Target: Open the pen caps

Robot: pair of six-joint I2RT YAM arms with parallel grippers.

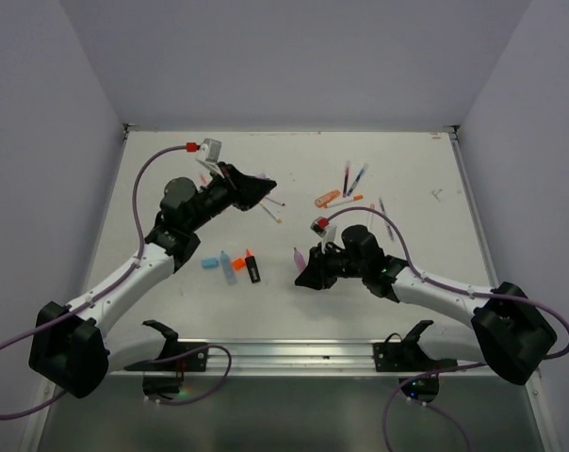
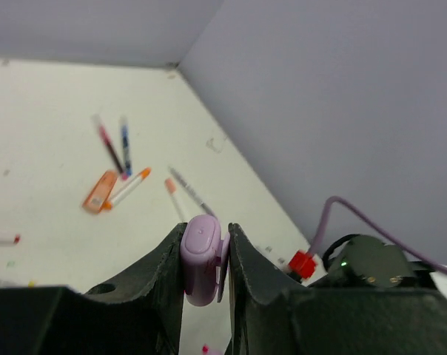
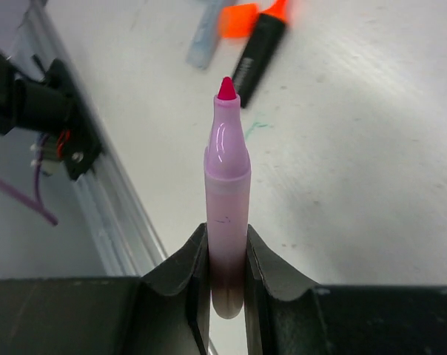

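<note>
left gripper (image 2: 207, 235) clamps purple cap (image 2: 200, 255); right gripper (image 3: 227, 231) clamps uncapped highlighter (image 3: 227, 174).

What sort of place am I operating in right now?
Probably a lab robot test cell, not a home or office: a white table boxed in by plain walls, a metal mounting rail along the near edge, and pens scattered as practice props.
</note>
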